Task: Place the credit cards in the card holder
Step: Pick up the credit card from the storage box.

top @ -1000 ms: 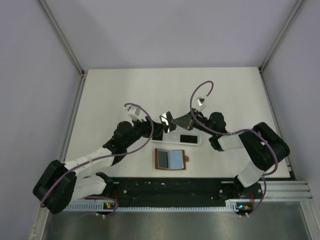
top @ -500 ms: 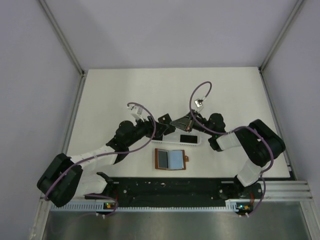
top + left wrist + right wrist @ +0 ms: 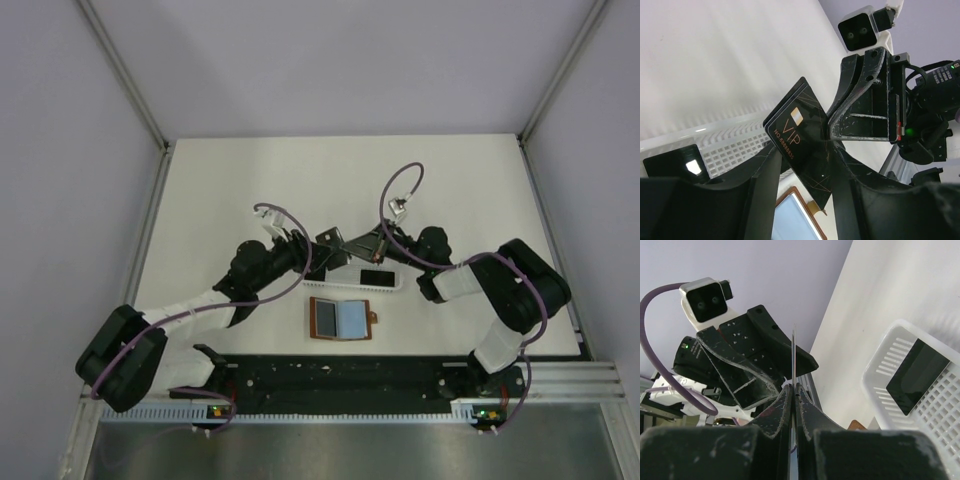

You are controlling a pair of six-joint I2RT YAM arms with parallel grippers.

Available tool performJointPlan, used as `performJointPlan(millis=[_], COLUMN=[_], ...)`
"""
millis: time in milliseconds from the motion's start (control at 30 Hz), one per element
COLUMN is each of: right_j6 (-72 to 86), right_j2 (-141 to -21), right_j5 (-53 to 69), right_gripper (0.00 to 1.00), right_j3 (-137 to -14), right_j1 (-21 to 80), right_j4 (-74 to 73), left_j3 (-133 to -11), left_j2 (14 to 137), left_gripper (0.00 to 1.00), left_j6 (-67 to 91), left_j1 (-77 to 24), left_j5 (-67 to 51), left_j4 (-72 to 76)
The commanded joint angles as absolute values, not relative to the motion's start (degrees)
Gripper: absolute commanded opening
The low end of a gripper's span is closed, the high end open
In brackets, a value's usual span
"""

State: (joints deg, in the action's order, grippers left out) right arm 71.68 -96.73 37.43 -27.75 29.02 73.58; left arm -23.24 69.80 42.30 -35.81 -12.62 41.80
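Observation:
My right gripper [image 3: 794,387] is shut on a black credit card [image 3: 793,350], seen edge-on and upright above the basket. In the left wrist view this card [image 3: 800,132] reads VIP and hangs slantwise between my left gripper's [image 3: 802,155] fingers [image 3: 762,190]. Those fingers stand half closed at the card's edges; whether they pinch it I cannot tell. From above, the two grippers [image 3: 325,245] [image 3: 352,243] meet tip to tip. The brown card holder [image 3: 341,319] lies open, bluish pockets up, just in front of them. A second black card [image 3: 376,277] lies in the basket.
A white slotted basket [image 3: 392,287] sits between the grippers and the card holder, its rim [image 3: 890,360] close under the right gripper. The black rail [image 3: 340,375] with both arm bases runs along the near edge. Grey walls enclose the table.
My left gripper has shifted only slightly beside the right gripper, and its jaws have narrowed around the held card. The right arm, basket and card holder stay put.

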Motion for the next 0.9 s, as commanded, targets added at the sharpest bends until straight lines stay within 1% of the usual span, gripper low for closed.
performJointPlan(millis=[0, 133, 400, 533, 633, 667, 700, 800, 867], right_j6=[72.0, 72.2, 72.1, 72.1, 72.1, 72.1, 72.0, 72.1, 72.1], right_j2=[-96.2, -96.1, -95.5, -95.2, -94.9, -94.8, -94.6, -94.6, -94.4], right_j5=[38.1, 38.4, 38.8, 38.9, 39.0, 39.1, 39.1, 39.2, 39.3], right_gripper=[0.0, 0.0, 0.0, 0.0, 0.0, 0.0, 0.0, 0.0, 0.0], right_j3=[-28.5, -28.7, -28.5, -28.1, -27.7, -27.5, -27.4, -27.1, -27.0], right_j1=[28.5, 28.5, 28.3, 27.7, 27.2, 27.1, 26.9, 26.7, 26.7], right_j4=[84.2, 84.6, 84.6, 84.6, 84.7, 84.8, 84.9, 85.2, 85.4], left_j3=[-25.1, -25.0, -24.3, -24.0, -23.6, -23.6, -23.4, -22.9, -22.9], left_j2=[70.0, 70.5, 70.1, 69.8, 69.6, 69.5, 69.3, 69.1, 68.8], left_gripper=[0.45, 0.34, 0.07, 0.0, 0.01, 0.02, 0.06, 0.21, 0.28], left_j6=[42.8, 43.0, 42.8, 42.6, 42.3, 42.3, 42.4, 42.3, 42.3], left_j1=[-35.9, -35.8, -35.9, -35.9, -35.7, -35.8, -35.7, -35.6, -35.4], left_j5=[-14.5, -14.8, -14.7, -14.2, -13.4, -13.0, -12.7, -11.7, -11.4], left_j4=[47.0, 47.5, 47.5, 47.4, 46.8, 46.8, 46.9, 47.2, 47.2])
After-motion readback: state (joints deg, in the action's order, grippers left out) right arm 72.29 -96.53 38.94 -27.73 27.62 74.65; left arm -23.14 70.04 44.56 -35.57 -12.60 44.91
